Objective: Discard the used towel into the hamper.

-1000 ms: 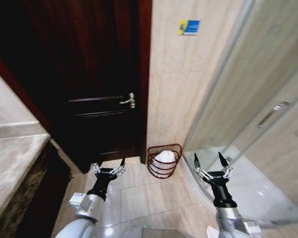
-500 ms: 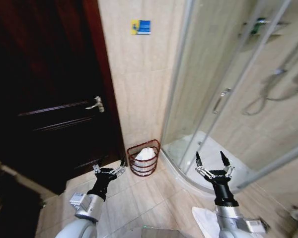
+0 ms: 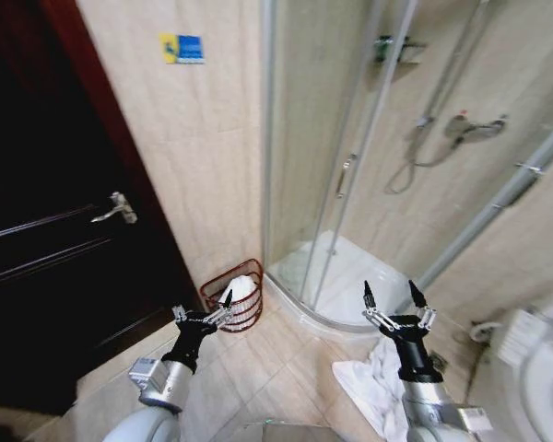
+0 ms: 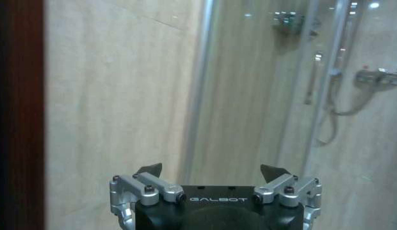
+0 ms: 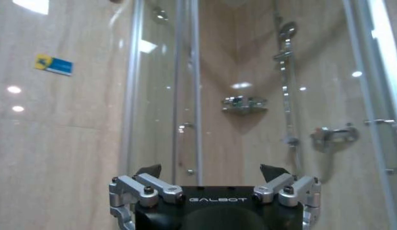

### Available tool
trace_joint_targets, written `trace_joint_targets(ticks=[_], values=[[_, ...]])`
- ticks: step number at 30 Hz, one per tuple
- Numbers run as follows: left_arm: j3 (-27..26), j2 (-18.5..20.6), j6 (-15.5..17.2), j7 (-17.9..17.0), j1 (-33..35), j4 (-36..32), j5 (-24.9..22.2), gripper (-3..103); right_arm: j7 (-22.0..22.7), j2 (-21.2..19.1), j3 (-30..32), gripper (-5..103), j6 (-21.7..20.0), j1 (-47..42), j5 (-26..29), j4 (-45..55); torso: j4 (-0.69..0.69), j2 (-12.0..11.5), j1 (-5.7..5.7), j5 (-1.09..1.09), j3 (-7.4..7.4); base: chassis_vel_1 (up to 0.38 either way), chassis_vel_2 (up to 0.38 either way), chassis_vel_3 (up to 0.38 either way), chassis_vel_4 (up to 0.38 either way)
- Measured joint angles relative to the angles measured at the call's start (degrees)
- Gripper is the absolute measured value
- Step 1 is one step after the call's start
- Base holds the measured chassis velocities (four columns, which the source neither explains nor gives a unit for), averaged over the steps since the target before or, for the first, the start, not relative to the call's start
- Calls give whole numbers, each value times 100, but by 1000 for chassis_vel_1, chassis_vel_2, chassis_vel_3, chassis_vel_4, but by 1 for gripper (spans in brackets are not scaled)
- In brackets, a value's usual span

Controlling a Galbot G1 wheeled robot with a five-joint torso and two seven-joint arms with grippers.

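Facing the shower corner, both the left gripper (image 3: 203, 311) and right gripper (image 3: 393, 304) hang released and empty, while the white towel (image 3: 373, 382) lies crumpled on the floor, apart from the hamper (image 3: 232, 295) against the wall, ready for pickup.

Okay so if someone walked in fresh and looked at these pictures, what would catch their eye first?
Probably the white towel crumpled on the tile floor beside the glass shower enclosure, just below the right claw. Next, the reddish-brown hamper at the foot of the wall between the dark door and the shower, with something white already inside. Both claws hang open and empty, the left claw near the hamper.
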Motion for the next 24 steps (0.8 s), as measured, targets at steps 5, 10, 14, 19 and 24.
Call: trace_joint_targets(ticks=[5,10,14,19,24], values=[[0,0,0,0,0,0,0,100,1,0,-21,100,13,-2,13,0,1,0,0,0,0,-114,-119,-125,-128],[0,0,0,0,0,0,0,100,8,0,-11,100,29,-10,30,10,1,0,0,0,0,-136,-117,-131,-125],[0,0,0,0,0,0,0,100,21,0,-7,100,55,-15,95,-11,0,0,0,-1,0,-116,-128,-116,-116],[0,0,0,0,0,0,0,100,-4,0,-3,100,129,-46,154,-30,1,0,0,0,0,-128,-124,-117,-126],[0,0,0,0,0,0,0,100,-5,0,2,100,155,-51,157,-39,0,0,0,-1,0,-124,-124,-127,-117]])
